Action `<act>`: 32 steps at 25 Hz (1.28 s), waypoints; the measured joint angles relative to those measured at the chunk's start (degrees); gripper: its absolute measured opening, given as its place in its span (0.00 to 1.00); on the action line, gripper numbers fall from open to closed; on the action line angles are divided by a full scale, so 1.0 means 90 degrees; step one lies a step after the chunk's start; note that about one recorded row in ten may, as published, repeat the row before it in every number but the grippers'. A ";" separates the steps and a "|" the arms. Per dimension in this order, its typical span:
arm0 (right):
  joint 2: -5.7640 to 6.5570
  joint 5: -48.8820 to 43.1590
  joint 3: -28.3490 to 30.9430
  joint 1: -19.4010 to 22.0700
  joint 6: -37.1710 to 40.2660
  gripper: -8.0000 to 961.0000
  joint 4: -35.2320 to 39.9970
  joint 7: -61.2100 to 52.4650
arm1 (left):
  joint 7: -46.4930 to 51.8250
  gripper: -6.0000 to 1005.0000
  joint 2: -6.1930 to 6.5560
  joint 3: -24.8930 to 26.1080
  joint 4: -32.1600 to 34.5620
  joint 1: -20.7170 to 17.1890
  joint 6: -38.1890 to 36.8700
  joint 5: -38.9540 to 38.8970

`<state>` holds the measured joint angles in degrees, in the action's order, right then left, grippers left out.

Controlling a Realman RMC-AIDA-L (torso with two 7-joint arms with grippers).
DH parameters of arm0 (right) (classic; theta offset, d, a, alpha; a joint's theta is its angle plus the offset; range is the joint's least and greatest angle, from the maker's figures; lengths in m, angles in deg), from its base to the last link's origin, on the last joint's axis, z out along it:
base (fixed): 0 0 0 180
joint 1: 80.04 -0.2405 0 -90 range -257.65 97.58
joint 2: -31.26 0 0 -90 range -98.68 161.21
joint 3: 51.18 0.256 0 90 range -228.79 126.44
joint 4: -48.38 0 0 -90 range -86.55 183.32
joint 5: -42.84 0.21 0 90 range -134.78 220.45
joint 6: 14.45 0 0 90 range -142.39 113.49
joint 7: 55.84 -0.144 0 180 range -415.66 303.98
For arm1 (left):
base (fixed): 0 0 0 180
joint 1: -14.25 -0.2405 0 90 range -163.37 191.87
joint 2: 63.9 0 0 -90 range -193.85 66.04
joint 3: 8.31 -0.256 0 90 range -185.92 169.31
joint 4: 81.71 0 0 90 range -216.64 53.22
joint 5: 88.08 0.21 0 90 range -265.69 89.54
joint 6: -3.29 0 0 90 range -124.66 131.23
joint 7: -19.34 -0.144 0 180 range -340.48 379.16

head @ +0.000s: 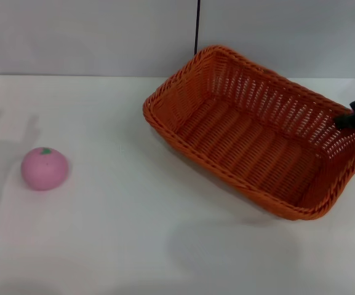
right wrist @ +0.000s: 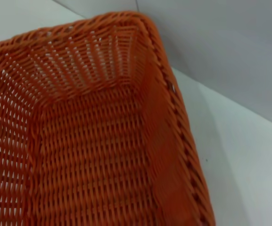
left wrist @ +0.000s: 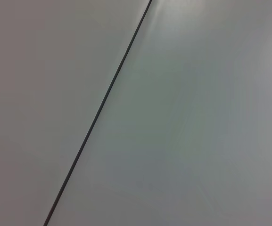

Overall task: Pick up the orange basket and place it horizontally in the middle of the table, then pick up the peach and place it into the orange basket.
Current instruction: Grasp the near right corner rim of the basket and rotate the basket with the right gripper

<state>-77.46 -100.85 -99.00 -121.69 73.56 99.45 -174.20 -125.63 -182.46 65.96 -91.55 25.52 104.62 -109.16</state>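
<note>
The orange basket [head: 257, 132] lies at an angle on the right side of the table [head: 134, 246], and a soft shadow lies under its near edge. My right gripper [head: 354, 115] comes in from the right edge of the head view and is open at the basket's right-hand rim. The right wrist view looks down into the basket [right wrist: 88, 141], showing its woven floor and braided rim. The peach [head: 44, 168] rests on the table at the left, far from both the basket and the gripper. My left gripper appears in no view.
A grey wall with a dark vertical seam [head: 197, 27] stands behind the table's far edge. The left wrist view shows only that wall and its seam [left wrist: 98, 117]. Bare white tabletop lies between the peach and the basket.
</note>
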 joint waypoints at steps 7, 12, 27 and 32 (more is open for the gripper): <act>-0.0060 -0.0003 -0.0063 0.0025 -0.0093 0.62 -0.0222 0.0151 | 0.0151 0.81 0.0000 0.0000 0.0000 -0.0007 -0.0005 0.0000; -0.0063 0.0002 -0.0006 0.0087 -0.0092 0.38 -0.0225 0.0195 | 0.0167 0.81 0.0000 0.0001 0.0000 -0.0033 -0.0002 0.0000; -0.0077 0.0350 0.0045 0.0266 0.0070 0.20 0.0082 0.0222 | 0.0245 0.81 0.0007 0.0000 0.0002 -0.0047 0.0011 0.0000; -0.0214 0.0971 0.0073 0.0571 0.0488 0.20 0.0888 0.0222 | 0.0247 0.81 0.0010 0.0001 0.0010 -0.0051 0.0011 0.0000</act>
<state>-79.38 -92.11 -98.34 -116.55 77.95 107.44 -172.20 -123.40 -182.37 65.96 -91.46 25.06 104.72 -109.17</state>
